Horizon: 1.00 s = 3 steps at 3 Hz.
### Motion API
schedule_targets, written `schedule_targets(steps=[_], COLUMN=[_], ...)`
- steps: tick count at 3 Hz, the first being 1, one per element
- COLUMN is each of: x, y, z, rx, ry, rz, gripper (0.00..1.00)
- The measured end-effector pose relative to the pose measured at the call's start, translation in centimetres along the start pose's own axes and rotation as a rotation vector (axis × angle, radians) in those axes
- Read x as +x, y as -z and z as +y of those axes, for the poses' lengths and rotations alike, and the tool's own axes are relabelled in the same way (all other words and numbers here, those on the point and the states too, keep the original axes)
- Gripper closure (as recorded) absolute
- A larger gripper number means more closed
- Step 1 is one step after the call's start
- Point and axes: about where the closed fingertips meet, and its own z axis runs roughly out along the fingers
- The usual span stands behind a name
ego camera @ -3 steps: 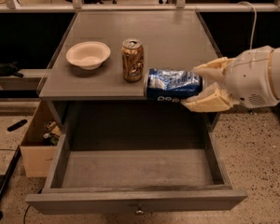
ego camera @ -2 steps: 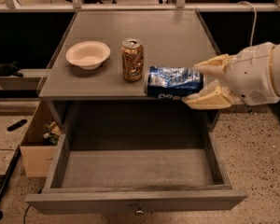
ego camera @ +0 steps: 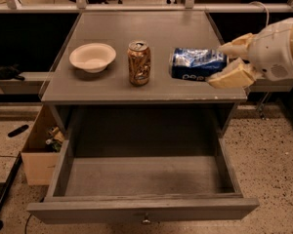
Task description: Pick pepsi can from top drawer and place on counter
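Note:
The blue pepsi can [ego camera: 195, 64] lies on its side over the right part of the grey counter [ego camera: 107, 89]. My gripper [ego camera: 229, 62] reaches in from the right, its cream fingers [ego camera: 230, 76] shut on the can's right end. Whether the can rests on the counter or hangs just above it, I cannot tell. The top drawer [ego camera: 141, 208] is pulled fully open below the counter. Nothing shows inside it, and a small round knob sits on its front panel.
A gold-brown can [ego camera: 139, 62] stands upright at the counter's middle, just left of the pepsi can. A white bowl [ego camera: 92, 56] sits at the counter's left. A cardboard box [ego camera: 39, 150] with clutter stands on the floor left of the drawer.
My gripper has carried the pepsi can a little up and to the right, from the counter's front edge to over its right part. The bowl and the gold-brown can have not moved.

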Motion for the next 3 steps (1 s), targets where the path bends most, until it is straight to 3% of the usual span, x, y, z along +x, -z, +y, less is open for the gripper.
schedule_targets(steps=[1, 3], x=[1.5, 4.8], y=[-1.2, -7.4], z=[-3.1, -4.9], rx=[0.004, -0.065], ry=[-0.018, -0.069], rz=[0.016, 0.008], gripper=[1.0, 1.0])
